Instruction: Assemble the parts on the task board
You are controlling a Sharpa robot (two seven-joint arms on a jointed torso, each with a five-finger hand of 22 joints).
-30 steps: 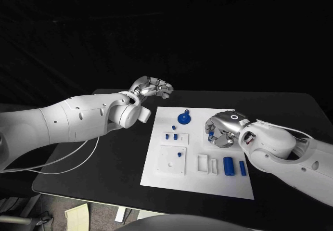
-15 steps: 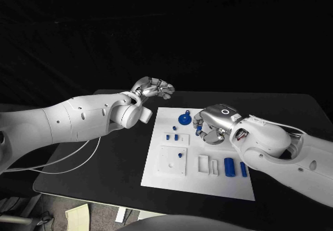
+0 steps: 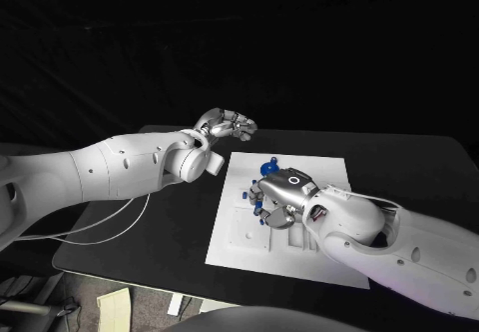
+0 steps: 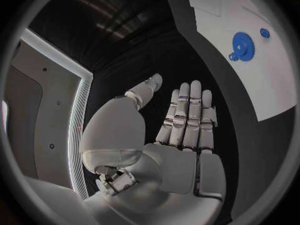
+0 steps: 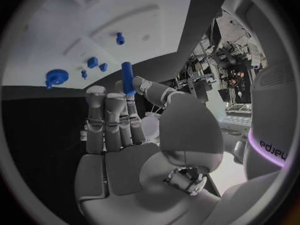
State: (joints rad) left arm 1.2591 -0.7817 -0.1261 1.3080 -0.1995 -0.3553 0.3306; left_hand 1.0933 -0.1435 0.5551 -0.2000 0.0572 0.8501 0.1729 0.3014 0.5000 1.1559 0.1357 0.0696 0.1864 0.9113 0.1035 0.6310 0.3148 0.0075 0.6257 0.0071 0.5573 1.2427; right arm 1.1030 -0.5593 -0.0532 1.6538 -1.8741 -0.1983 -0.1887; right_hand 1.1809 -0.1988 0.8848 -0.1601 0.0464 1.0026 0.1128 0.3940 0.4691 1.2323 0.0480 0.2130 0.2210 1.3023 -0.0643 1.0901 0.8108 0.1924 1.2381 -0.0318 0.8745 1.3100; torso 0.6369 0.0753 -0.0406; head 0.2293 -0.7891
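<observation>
The white task board [image 3: 261,254] lies in the middle of the black table. My right hand [image 3: 277,201] hovers over the board's middle-left part. In the right wrist view it pinches a blue cylinder [image 5: 127,78] upright between thumb and a finger. Beyond it on the board [image 5: 134,7] I see a blue gear [image 5: 56,77], a few small blue pieces [image 5: 92,62] and a blue peg [image 5: 119,37]. The gear [image 3: 268,168] sits near the board's far edge. My left hand [image 3: 228,126] hangs off the board's far left corner; its fingers [image 4: 186,116] are stretched out and hold nothing.
A white cable [image 3: 108,232] loops over the table's left part, under my left arm. My right arm covers the board's right half. In the left wrist view the gear [image 4: 242,46] and a small blue piece [image 4: 265,33] lie on the board [image 4: 265,87].
My right hand has swung left across the board, from its right side to its middle-left, still with the blue cylinder. Its arm now hides the blue cylinders at the right. The left hand barely moved.
</observation>
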